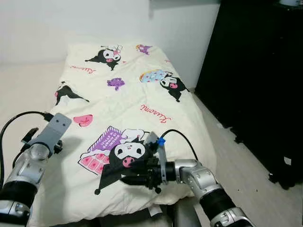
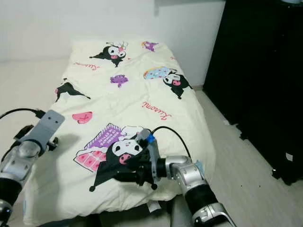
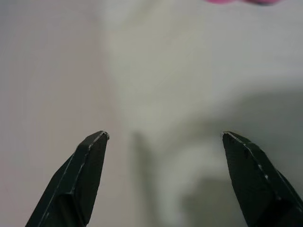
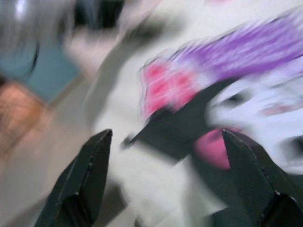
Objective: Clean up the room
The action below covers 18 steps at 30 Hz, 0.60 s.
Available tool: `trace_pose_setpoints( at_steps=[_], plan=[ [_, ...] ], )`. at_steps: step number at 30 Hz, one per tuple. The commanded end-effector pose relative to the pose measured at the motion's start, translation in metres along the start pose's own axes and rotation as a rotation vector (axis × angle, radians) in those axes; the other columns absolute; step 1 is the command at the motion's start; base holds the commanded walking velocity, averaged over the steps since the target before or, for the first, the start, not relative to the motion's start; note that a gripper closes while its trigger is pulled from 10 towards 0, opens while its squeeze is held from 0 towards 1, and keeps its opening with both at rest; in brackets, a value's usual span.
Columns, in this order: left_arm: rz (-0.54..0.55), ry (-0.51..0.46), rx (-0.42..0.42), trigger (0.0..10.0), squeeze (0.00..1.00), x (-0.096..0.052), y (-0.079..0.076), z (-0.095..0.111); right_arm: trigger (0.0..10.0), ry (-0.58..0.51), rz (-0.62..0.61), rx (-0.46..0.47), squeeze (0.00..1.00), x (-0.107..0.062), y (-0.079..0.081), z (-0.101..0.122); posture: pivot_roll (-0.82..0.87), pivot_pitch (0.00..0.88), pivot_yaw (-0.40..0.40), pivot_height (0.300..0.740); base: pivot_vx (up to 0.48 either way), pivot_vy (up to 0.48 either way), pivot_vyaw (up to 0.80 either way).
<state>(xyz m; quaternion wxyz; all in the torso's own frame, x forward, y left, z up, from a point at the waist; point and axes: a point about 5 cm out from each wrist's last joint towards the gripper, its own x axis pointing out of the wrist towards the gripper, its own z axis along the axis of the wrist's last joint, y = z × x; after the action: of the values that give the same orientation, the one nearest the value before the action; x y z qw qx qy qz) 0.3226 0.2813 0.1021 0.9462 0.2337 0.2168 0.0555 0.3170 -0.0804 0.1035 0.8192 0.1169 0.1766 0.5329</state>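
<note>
**Quilt on bed, both grippers over its near end**

Lay spread as a cream quilt [image 1: 128, 101] along the bed, long axis running away toward the wall. Hovered above its near printed patch: right gripper [image 1: 127, 172], fingers wide apart, empty. Hung by its left edge: left gripper [image 3: 163, 137], likewise spread, holding nothing.

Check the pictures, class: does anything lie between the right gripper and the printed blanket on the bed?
Nothing visible does. The right gripper, fingers open, hovers directly over the blanket near its foot end, above the black cartoon print.
</note>
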Motion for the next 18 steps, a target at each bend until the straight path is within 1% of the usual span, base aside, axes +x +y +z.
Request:
trace_pose_setpoints(
  at_steps=[1,2,3,4,5,6,7,8,9,10,11,12,13,14,16,17,18],
  plan=[
    [-0.161,-0.109,-0.188,10.0,0.0,-0.002,-0.023,0.012,10.0,-0.217,-0.056,0.05,0.0,-0.007,-0.009,0.027,-0.11,0.076,-0.037,0.535,0.0,0.0,0.0],
    [-0.161,-0.109,-0.188,10.0,0.0,-0.002,-0.023,0.012,10.0,-0.217,-0.056,0.05,0.0,-0.007,-0.009,0.027,-0.11,0.076,-0.037,0.535,0.0,0.0,0.0],
    [-0.208,-0.197,-0.277,10.0,0.0,-0.003,-0.029,0.024,10.0,-0.305,-0.09,0.077,0.0,-0.012,-0.013,0.037,-0.11,0.076,-0.036,0.54,0.0,0.0,0.0],
    [-0.254,-0.297,-0.384,10.0,0.0,-0.007,-0.035,0.039,10.0,-0.39,-0.105,0.105,0.0,-0.018,-0.016,0.047,-0.11,0.079,-0.035,0.545,0.0,0.0,0.0],
    [-0.279,-0.382,-0.48,10.0,0.0,-0.011,-0.037,0.052,10.0,-0.459,-0.112,0.119,0.0,-0.023,-0.018,0.056,-0.11,0.079,-0.035,0.55,0.0,0.0,0.0],
    [-0.289,-0.426,-0.535,10.0,0.0,-0.013,-0.038,0.059,10.0,-0.492,-0.112,0.124,0.0,-0.026,-0.018,0.06,-0.11,0.079,-0.035,0.555,0.0,0.0,0.0],
    [-0.289,-0.426,-0.535,10.0,0.0,-0.013,-0.038,0.059,10.0,-0.492,-0.112,0.124,0.0,-0.026,-0.018,0.06,-0.11,0.079,-0.035,0.555,0.0,0.0,0.0],
    [-0.303,-0.417,-0.61,10.0,0.0,-0.013,-0.039,0.066,10.0,-0.571,-0.096,0.147,0.0,-0.033,-0.018,0.07,-0.11,0.079,-0.033,0.565,-0.472,0.0,0.0],
    [-0.303,-0.417,-0.61,10.0,0.0,-0.013,-0.039,0.066,10.0,-0.571,-0.096,0.147,0.0,-0.033,-0.018,0.07,-0.11,0.079,-0.033,0.565,-0.472,0.0,0.0],
    [-0.301,-0.426,-0.614,10.0,0.0,-0.013,-0.039,0.069,10.0,-0.603,-0.1,0.152,0.0,-0.036,-0.018,0.073,-0.11,0.079,-0.033,0.57,-0.465,0.0,0.0],
    [-0.279,-0.469,-0.636,10.0,0.0,-0.015,-0.037,0.076,10.0,-0.632,-0.105,0.156,0.0,-0.038,-0.019,0.076,-0.11,0.079,-0.033,0.575,-0.461,0.0,0.0],
    [-0.255,-0.511,-0.665,10.0,0.0,-0.016,-0.034,0.081,10.0,-0.641,-0.123,0.152,0.0,-0.04,-0.02,0.078,-0.11,0.079,-0.034,0.58,0.0,0.0,0.0],
    [-0.255,-0.511,-0.665,10.0,0.0,-0.016,-0.034,0.081,10.0,-0.641,-0.123,0.152,0.0,-0.04,-0.02,0.078,-0.11,0.079,-0.034,0.58,0.0,0.0,0.0],
    [-0.239,-0.538,-0.692,10.0,0.0,-0.018,-0.032,0.085,10.0,-0.648,-0.138,0.154,0.0,-0.041,-0.021,0.078,-0.11,0.079,-0.034,0.585,0.0,0.0,0.0],
    [-0.211,-0.515,-0.693,10.0,0.0,-0.016,-0.037,0.085,10.0,-0.66,-0.164,0.163,0.0,-0.042,-0.024,0.078,-0.1,0.076,-0.033,0.595,0.0,0.0,0.0],
    [-0.224,-0.494,-0.658,10.0,0.0,-0.015,-0.045,0.084,10.0,-0.658,-0.19,0.17,0.0,-0.042,-0.027,0.076,-0.11,0.077,-0.03,0.6,0.0,0.0,0.0],
    [-0.238,-0.478,-0.647,10.0,0.0,-0.014,-0.053,0.083,10.0,-0.655,-0.21,0.178,0.0,-0.041,-0.029,0.074,-0.11,0.076,-0.029,0.605,-0.476,0.0,0.0]
  ],
)
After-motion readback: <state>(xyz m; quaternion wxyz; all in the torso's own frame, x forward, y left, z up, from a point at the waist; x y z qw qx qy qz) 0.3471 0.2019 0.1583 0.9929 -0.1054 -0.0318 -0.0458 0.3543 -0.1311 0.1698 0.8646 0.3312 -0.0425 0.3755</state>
